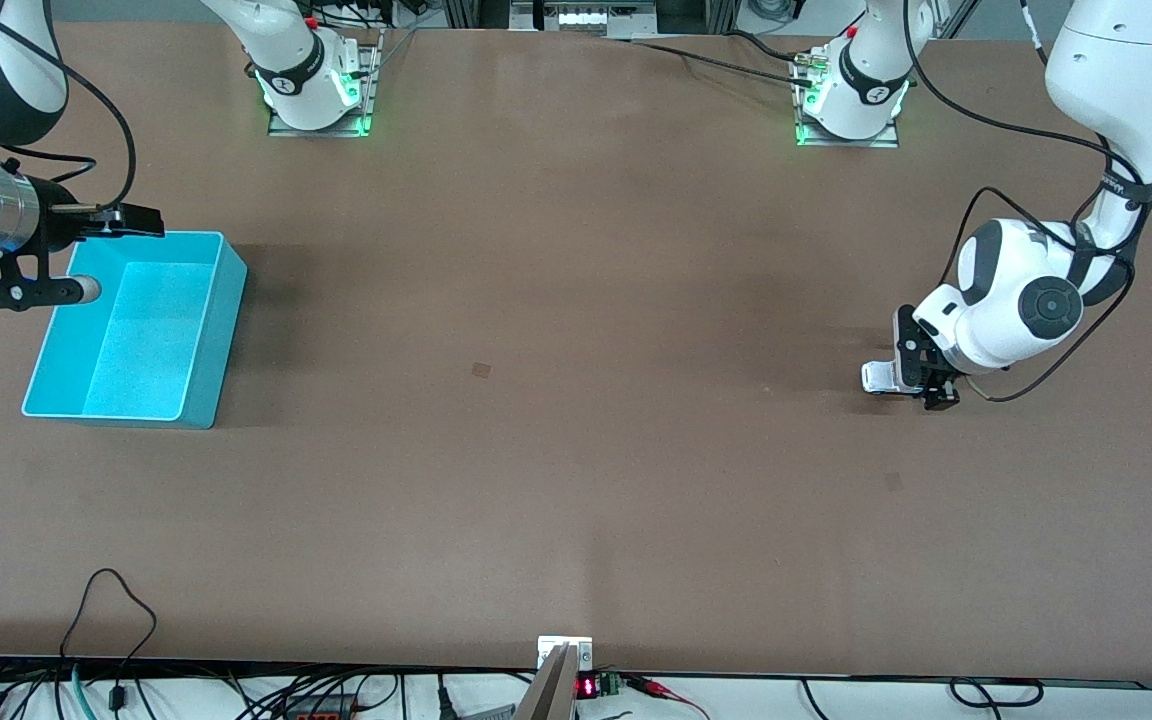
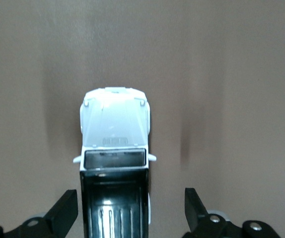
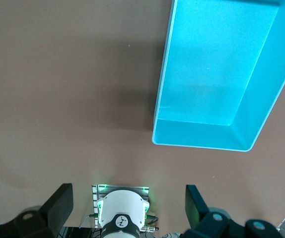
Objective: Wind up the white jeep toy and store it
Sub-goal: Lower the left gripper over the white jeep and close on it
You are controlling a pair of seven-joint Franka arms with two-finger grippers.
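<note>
The white jeep toy (image 1: 878, 376) stands on the brown table toward the left arm's end. Seen from the left wrist, the white jeep toy (image 2: 113, 124) shows its white hood and black roof, and its rear half lies between the two black fingers. My left gripper (image 1: 921, 388) is down at the table around the jeep, open, with a gap on each side of the car. My right gripper (image 1: 104, 256) hovers open over the turquoise bin's (image 1: 226, 300) edge nearest the right arm's base, holding nothing. The bin (image 3: 202, 136) is empty.
The right arm's base (image 3: 121, 208) shows between the right fingers (image 3: 58, 203). Both arm bases stand along the table edge farthest from the front camera. Cables and a small display run along the nearest edge.
</note>
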